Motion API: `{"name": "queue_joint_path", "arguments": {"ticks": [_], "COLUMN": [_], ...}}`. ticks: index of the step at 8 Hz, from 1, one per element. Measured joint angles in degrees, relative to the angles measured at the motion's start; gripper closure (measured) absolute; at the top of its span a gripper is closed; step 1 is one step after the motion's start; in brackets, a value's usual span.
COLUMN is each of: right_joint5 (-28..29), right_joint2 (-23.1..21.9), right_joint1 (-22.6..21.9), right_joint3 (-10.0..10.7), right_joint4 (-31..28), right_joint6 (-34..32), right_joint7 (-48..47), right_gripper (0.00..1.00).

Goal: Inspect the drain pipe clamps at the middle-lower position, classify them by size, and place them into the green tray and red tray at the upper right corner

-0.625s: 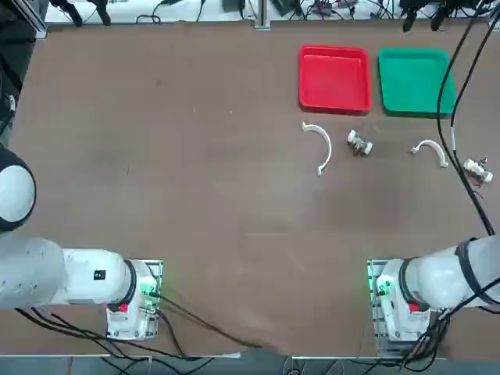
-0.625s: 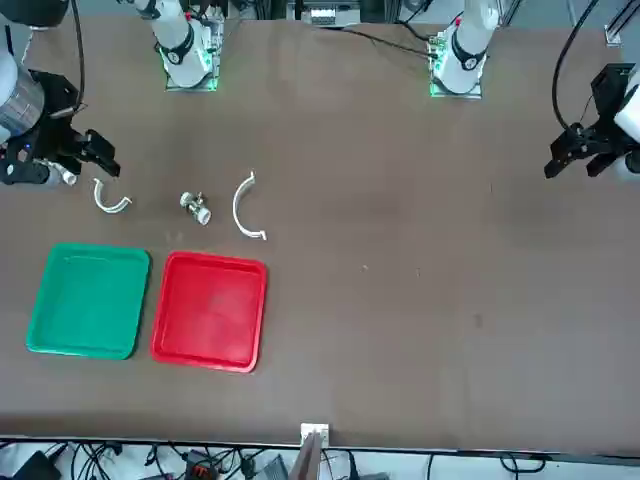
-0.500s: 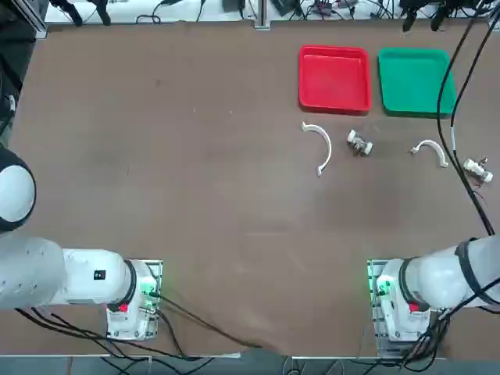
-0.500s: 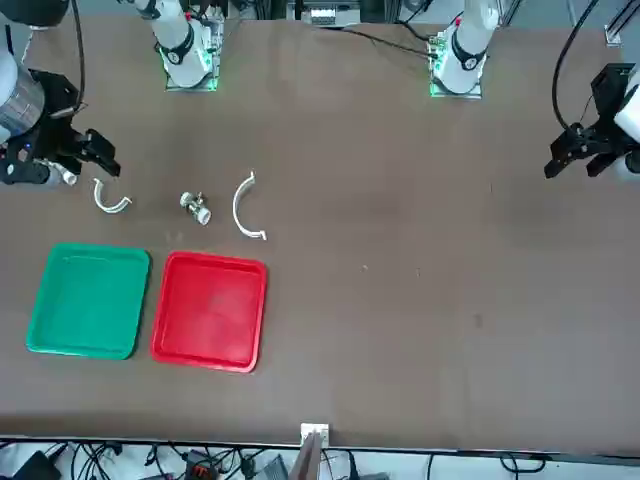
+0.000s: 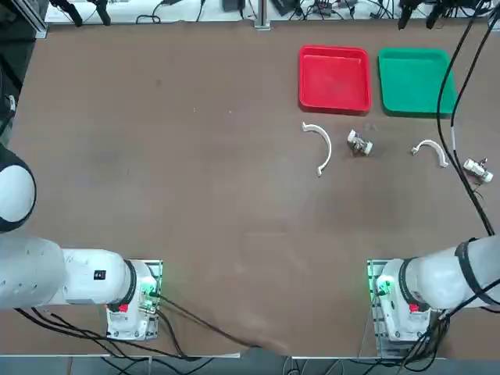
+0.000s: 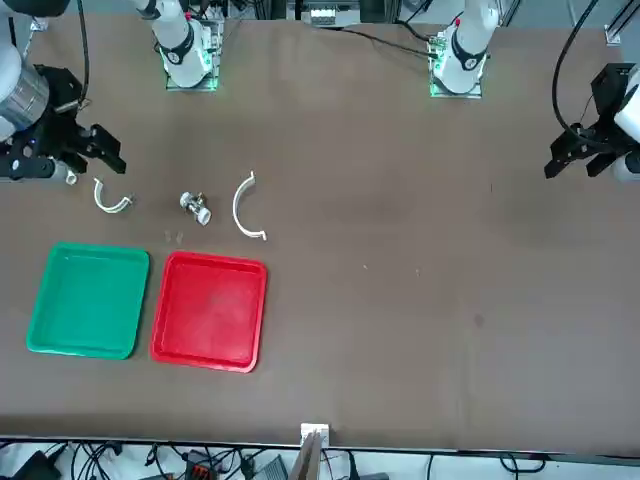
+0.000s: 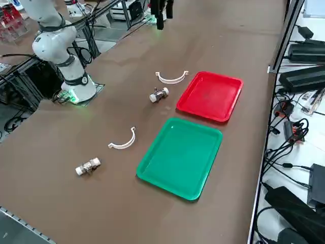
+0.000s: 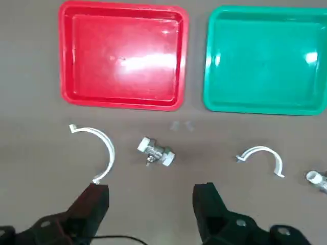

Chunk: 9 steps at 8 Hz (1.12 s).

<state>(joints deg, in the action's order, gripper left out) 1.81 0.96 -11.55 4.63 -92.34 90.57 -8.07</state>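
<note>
Above the table's far right quarter, the right gripper (image 8: 150,204) hangs high with its two black fingers (image 8: 94,199) spread wide and nothing between them, looking down on the parts laid out below. The larger drain pipe clamp (image 5: 319,146) lies flat on the brown table (image 5: 195,195) just short of the red tray (image 5: 334,78), and the smaller drain pipe clamp (image 5: 430,151) lies just short of the green tray (image 5: 412,81); both trays hold nothing. Between the clamps sits a small silvery fitting (image 5: 359,143), and a second fitting (image 5: 476,169) lies near the table's right edge beyond the smaller clamp. Both clamps look like thin white plastic: probably very light, springy rather than rigid, and apt to skate or tip on the smooth surface if nudged from one side. Judging by their shape, the safest hold is across the thin band at the middle of the arc, one finger inside the curve and one outside, away from the small end tabs. From overhead the gripper's black fingertips show at the top edge of the picture, and only dark cables (image 5: 449,101) cross over the green tray. The front camera shows the gripper at the picture's edge, partly cut off, beside the smaller clamp.
</note>
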Motion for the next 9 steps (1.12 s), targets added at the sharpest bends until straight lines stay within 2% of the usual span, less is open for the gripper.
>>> {"name": "queue_joint_path", "arguments": {"ticks": [2,3,6,8,9], "right_joint5": [0.6,0.7,0.7,0.7,0.7], "right_joint2": [0.3,0.6,2.5,5.5,8.1], "right_joint1": [-3.9,-7.2,-16.9,-19.0,-19.3], "right_joint3": [-0.1,-0.2,-0.5,-0.5,-0.4], "right_joint4": [-3.8,-7.6,-24.0,-32.3,-33.6], "right_joint6": [1.0,4.4,23.4,34.8,38.5], "right_joint7": [0.0,-0.1,-1.0,-1.1,-1.0], "right_gripper": [0.0,0.0,0.0,0.04,0.07]}}
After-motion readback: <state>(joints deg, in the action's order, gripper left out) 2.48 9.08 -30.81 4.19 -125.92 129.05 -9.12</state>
